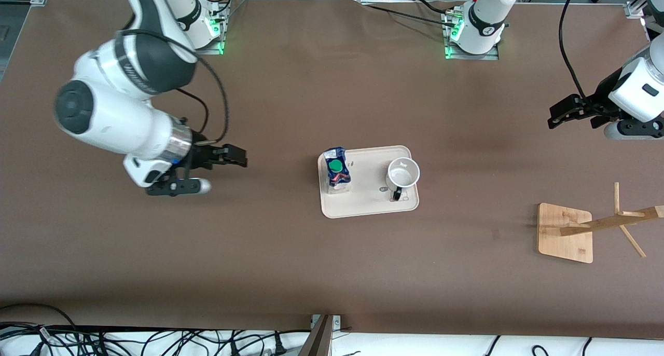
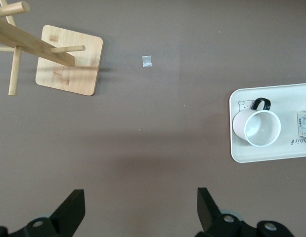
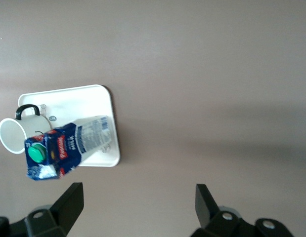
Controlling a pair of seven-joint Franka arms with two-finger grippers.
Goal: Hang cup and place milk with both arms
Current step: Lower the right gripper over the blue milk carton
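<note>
The cup (image 1: 402, 175), white with a black handle, stands upright on a cream tray (image 1: 369, 206) in the middle of the table. The milk (image 1: 336, 168), dark blue with a green cap, stands on the same tray toward the right arm's end. My left gripper (image 1: 553, 116) is open and empty, over bare table toward the left arm's end. My right gripper (image 1: 243, 158) is open and empty, over bare table toward the right arm's end. The left wrist view shows the gripper (image 2: 140, 207), cup (image 2: 256, 127) and tray (image 2: 279, 98). The right wrist view shows the gripper (image 3: 139, 205), milk (image 3: 68, 144) and cup (image 3: 14, 134).
A wooden cup rack (image 1: 565, 234) with angled pegs stands on a square base toward the left arm's end, nearer the front camera than the tray; it also shows in the left wrist view (image 2: 68, 61). Cables lie along the table's front edge (image 1: 155, 340).
</note>
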